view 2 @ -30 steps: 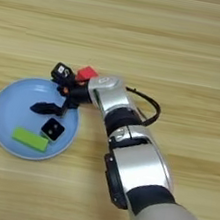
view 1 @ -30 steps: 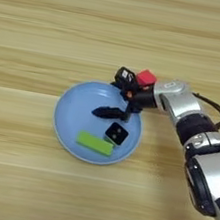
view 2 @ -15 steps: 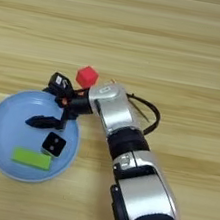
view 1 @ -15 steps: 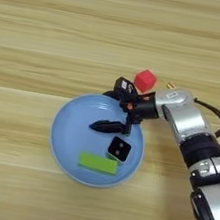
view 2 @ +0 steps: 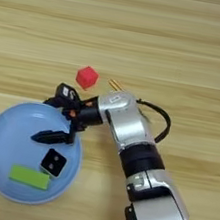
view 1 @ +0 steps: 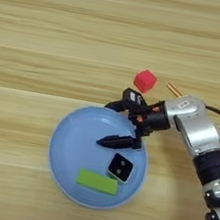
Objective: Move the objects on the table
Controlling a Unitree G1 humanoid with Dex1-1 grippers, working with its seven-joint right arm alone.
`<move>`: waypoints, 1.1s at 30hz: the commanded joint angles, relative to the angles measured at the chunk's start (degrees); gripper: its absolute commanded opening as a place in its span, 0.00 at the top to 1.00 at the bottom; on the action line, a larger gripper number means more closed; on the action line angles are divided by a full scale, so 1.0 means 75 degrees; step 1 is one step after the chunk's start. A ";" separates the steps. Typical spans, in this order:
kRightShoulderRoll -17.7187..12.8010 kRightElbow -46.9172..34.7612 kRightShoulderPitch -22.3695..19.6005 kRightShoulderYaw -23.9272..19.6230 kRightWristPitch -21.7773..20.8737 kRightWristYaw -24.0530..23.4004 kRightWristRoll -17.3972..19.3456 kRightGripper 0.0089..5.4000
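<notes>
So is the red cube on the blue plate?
No, the red cube sits on the table beyond the plate.

Green bar and black tile on plate, wooden table

We see a flat lime-green bar (view 1: 97,181) lying level, a black white-dotted tile (view 1: 121,168) tilted just beside it, both inside the round blue plate (view 1: 70,146) on the light-brown table (view 1: 51,46).

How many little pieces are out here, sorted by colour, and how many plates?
Red cube: 1
Lime-green bar: 1
Black tile with white dots: 1
Blue plate: 1
Total: 4 things, 3 pieces plus the plate. A thin tan stick also lies beside the cube.
</notes>
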 commanded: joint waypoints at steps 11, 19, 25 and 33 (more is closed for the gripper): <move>-0.0162 -0.0510 -0.0258 -0.0231 0.0126 -0.0523 0.0383 0.01; -0.0117 -0.0544 -0.0450 -0.0424 0.0101 -0.0770 0.0564 0.01; -0.0058 -0.0668 -0.0543 -0.0587 -0.0029 -0.1046 0.0686 0.01; -0.0388 -0.0583 -0.0659 -0.0820 -0.0433 -0.1187 0.0605 0.01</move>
